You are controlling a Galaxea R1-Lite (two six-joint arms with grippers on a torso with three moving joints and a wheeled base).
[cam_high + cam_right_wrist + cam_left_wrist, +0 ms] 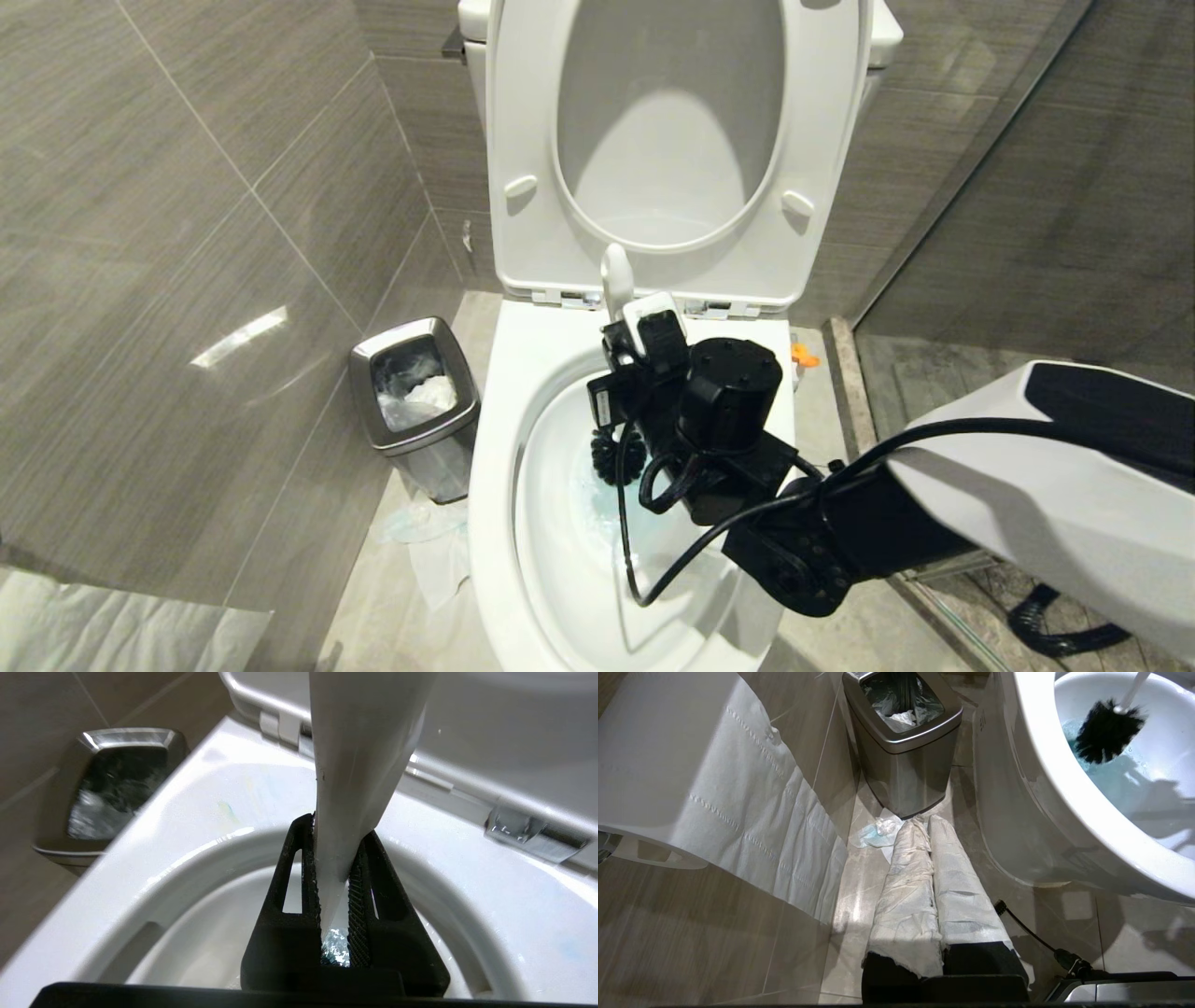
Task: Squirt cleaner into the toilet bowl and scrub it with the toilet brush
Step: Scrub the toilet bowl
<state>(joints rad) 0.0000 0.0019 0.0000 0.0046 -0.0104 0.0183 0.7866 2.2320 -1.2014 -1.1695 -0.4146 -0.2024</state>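
1. The right tool is clamping the whitish handle of the toilet brush over the toilet bowl, near its back rim.
2. The brush's black bristle head is sitting inside the bowl, at the edge of the turquoise cleaner tinting the water.
3. The seat and lid are standing raised.
4. The left tool, wrapped in white paper and closed on nothing, is hanging above the floor between the steel waste bin and the bowl's outer wall.

Tiled bathroom: toilet bowl, waste bin
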